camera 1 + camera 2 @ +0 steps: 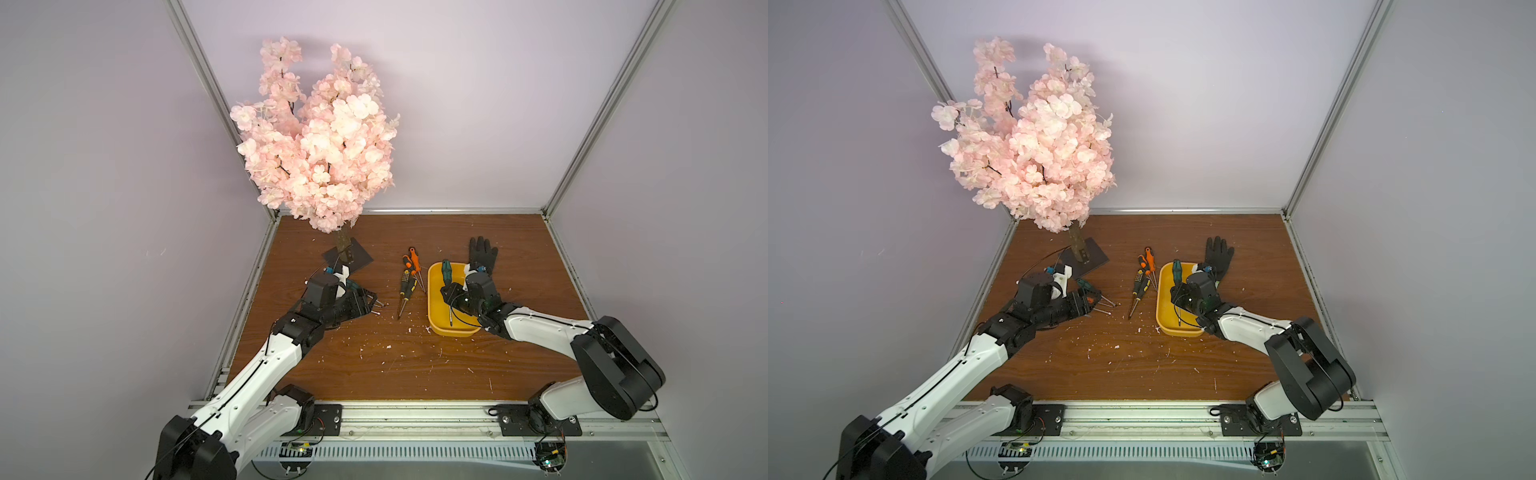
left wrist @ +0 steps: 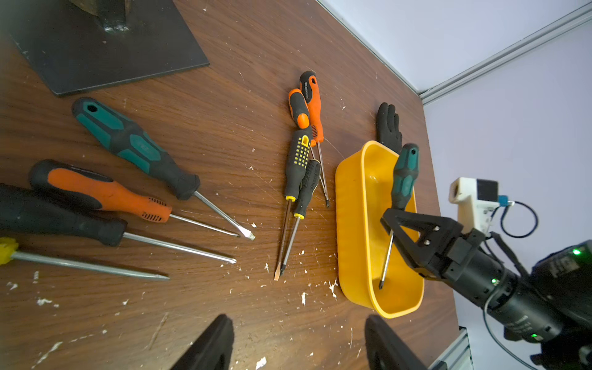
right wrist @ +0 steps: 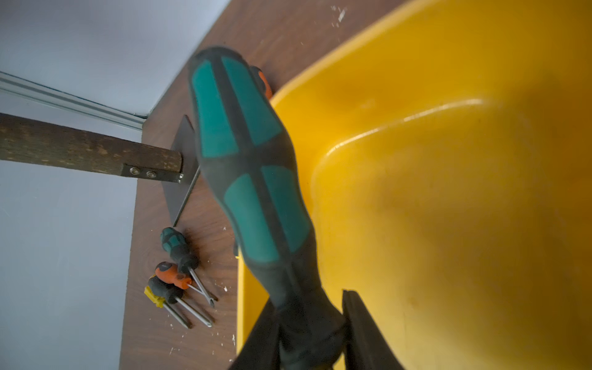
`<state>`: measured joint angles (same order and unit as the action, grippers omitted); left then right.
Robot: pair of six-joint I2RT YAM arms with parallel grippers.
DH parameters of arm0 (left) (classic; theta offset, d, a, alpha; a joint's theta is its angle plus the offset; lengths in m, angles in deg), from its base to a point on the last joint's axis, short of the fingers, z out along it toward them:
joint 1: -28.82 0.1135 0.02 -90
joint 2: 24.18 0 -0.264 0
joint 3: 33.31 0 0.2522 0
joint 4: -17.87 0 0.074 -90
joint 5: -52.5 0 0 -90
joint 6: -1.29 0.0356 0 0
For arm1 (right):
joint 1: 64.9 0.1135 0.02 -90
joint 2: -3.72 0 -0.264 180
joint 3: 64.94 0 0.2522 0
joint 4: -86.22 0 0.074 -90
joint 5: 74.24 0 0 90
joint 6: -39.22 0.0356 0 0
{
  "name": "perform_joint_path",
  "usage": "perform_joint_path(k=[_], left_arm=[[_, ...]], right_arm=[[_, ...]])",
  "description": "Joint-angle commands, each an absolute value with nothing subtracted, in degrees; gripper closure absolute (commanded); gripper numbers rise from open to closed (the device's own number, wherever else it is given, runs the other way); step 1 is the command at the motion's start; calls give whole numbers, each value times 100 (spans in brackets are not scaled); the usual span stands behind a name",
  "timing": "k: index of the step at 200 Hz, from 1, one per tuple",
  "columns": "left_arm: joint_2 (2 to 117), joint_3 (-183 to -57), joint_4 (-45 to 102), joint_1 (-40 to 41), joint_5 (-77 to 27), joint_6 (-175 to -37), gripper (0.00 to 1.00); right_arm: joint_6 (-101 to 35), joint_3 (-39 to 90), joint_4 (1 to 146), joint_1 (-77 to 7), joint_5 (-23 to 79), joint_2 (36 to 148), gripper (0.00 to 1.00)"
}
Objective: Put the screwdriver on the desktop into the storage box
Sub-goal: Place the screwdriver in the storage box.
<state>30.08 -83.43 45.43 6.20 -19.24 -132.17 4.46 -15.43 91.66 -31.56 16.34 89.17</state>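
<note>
Clenching right claw (image 2: 392,224) on green screwdriver (image 2: 405,179) at the collar. Held steep inside storage box (image 2: 352,224): long axis along the box's length, handle up at far end, tip down near end, floor contact unclear. Hovering left claw (image 2: 298,323), released, over spare screwdrivers (image 2: 128,144) on surface (image 1: 374,365), well apart.
</note>
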Motion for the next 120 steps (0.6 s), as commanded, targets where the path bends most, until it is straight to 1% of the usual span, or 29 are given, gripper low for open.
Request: perform_joint_path(k=[1, 25, 71, 120], left_arm=[[2917, -8233, 4416, 554, -2033, -13332, 32], [2949, -8198, 4351, 544, -2034, -13353, 32], [3100, -8197, 4261, 526, -2019, -13367, 32], [3136, -8170, 4235, 517, -2048, -13364, 32]], right_arm=[[897, -1523, 9698, -3160, 1880, 9011, 87], [839, -1378, 9682, -3167, 1996, 9274, 85], [924, -1082, 9646, -3168, 2243, 9738, 79], [726, -827, 9390, -3169, 2349, 9848, 58]])
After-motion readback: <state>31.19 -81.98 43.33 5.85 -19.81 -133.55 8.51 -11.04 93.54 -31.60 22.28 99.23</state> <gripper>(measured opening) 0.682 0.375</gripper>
